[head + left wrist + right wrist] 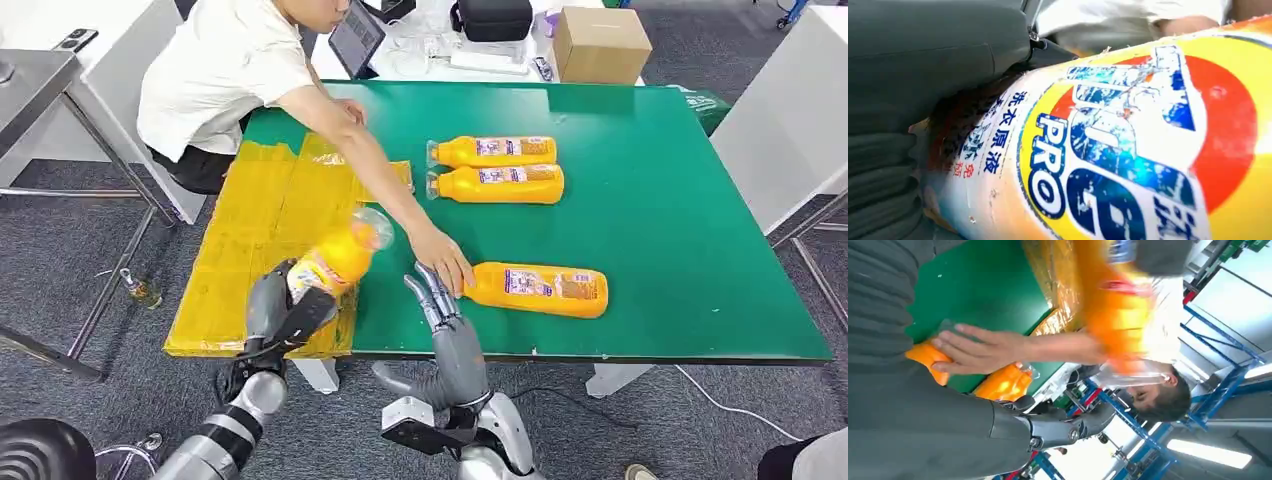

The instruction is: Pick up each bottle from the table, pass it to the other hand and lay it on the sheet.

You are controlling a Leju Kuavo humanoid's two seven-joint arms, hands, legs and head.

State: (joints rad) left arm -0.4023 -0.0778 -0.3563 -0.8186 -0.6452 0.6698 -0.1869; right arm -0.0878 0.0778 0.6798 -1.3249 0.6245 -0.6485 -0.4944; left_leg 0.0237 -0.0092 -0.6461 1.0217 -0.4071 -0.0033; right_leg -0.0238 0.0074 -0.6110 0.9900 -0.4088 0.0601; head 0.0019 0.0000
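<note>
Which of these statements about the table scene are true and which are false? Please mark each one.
1. The left robot hand holds an orange bottle above the yellow sheet. True.
2. Four bottles lie on the green table. False: three lie there, two side by side and one nearer the robot.
3. A person's hand rests on the cap end of the nearest bottle. True.
4. The right robot hand grips a bottle. False: it holds nothing, with its fingers extended near the person's hand.
5. The cardboard box stands on the yellow sheet. False: it stands beyond the far edge of the table.
</note>
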